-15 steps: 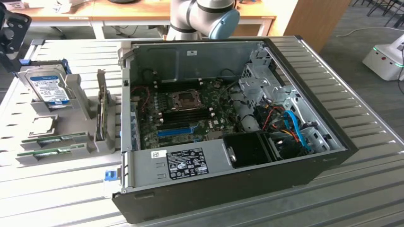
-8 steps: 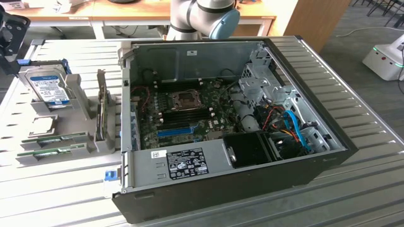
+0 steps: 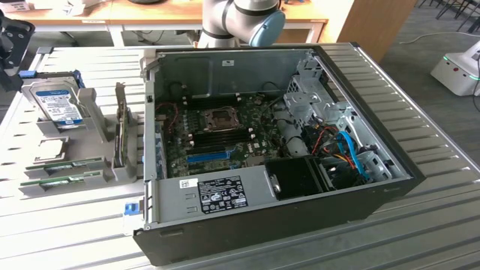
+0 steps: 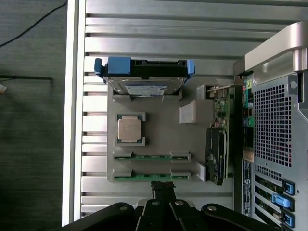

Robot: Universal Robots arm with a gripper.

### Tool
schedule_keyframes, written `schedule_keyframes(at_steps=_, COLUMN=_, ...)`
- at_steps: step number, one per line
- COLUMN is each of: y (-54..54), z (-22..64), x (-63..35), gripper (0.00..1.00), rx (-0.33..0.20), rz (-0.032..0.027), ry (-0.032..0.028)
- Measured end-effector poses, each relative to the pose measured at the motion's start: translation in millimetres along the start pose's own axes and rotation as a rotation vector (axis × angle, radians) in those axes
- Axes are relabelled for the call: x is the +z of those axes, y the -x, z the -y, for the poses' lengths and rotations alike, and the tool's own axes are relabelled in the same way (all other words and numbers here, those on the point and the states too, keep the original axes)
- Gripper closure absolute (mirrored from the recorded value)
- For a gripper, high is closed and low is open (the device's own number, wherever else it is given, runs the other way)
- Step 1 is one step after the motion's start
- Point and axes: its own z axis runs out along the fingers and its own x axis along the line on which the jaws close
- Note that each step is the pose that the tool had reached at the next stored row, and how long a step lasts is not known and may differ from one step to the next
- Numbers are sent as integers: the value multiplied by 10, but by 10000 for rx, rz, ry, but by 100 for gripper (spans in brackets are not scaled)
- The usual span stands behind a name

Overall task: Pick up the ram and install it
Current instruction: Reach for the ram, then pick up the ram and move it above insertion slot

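Setting: open computer case (image 3: pixel 262 230) lies on its side on a slatted metal tabletop (image 3: pixel 435 230), with the motherboard (image 3: pixel 225 126) facing up
Holder: grey parts holder (image 4: pixel 163 137) sits on the tabletop just beside the case, on the exterior view's left
Ram: green ram (image 4: pixel 150 176) stands on its long edge in the holder's end slot, the one farthest from the hard drive (image 4: pixel 144 72); nothing touches it and it is not yet picked up
Twin stick: second stick (image 4: pixel 150 157) in the next slot, parallel and just beside the first
CPU: square chip (image 4: pixel 129 130) in its recess, between the 2 sticks and the hard drive
Hard drive: blue-framed, propped at a tilt at the holder's far end
Expansion card: dark expansion card (image 4: pixel 219 144) upright on edge along the holder's side nearest the case
Gripper: gripper (image 4: pixel 162 185) hangs above the ram end of the holder, apart from it; of the 2 sticks, the end-slot ram is the closer
Fingers: together, tips meeting, nothing between them
Arm: grey arm (image 3: pixel 240 19) with a light-blue cap rises behind the case in the exterior view
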Motion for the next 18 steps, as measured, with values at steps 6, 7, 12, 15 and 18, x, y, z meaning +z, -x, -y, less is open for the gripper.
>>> schedule_keyframes(at_steps=6, y=0, z=15, x=-1, gripper=89, rx=0, rz=0, ry=0)
schedule_keyframes(at_steps=7, y=0, z=15, x=-1, gripper=89, rx=0, rz=0, ry=0)
schedule_keyframes(at_steps=12, y=0, z=15, x=-1, gripper=89, rx=0, rz=0, ry=1)
schedule_keyframes(at_steps=15, y=0, z=15, x=-1, gripper=89, rx=-2, rz=-1, ry=1)
schedule_keyframes(at_steps=18, y=0, z=15, x=-1, gripper=89, rx=-55, rz=-3, ry=2)
